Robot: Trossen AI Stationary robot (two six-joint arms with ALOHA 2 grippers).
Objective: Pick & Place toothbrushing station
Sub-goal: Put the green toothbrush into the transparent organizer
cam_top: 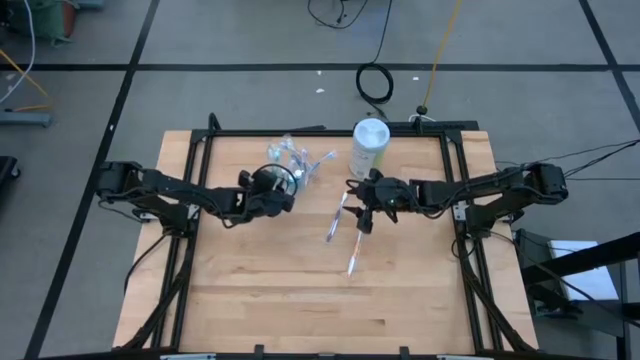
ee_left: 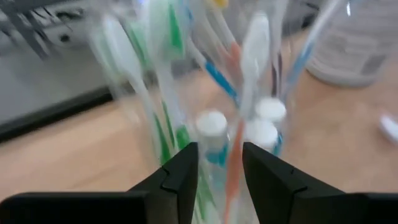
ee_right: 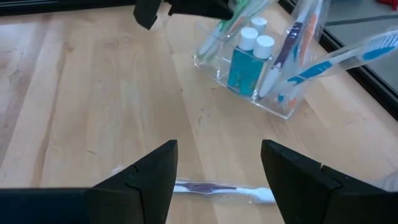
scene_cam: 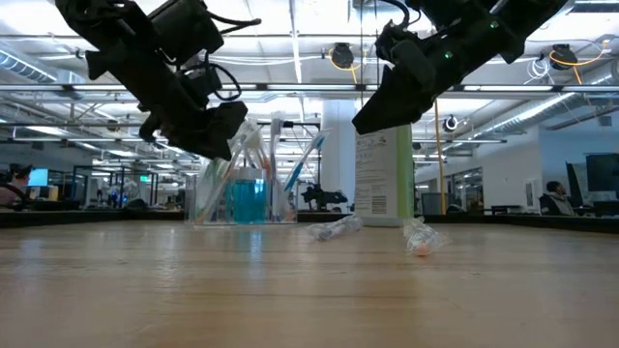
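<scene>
My left claw (cam_top: 281,187) hangs at the toothbrushing station (cam_top: 296,160), which stands toward the desk's (cam_top: 250,300) far edge; its fingers are parted a little around the brush stems, gripping nothing I can see. My right claw (cam_top: 365,222), partly open, hovers over a wrapped toothbrush (ee_right: 217,188); I should lower squarely before pinching.

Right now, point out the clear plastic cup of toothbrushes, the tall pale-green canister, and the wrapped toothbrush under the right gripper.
Clear plastic cup (ee_right: 249,87): right wrist view, front wall.
Pale-green canister (cam_top: 369,148): high view, side.
Wrapped toothbrush (ee_right: 217,188): right wrist view, handle.
</scene>
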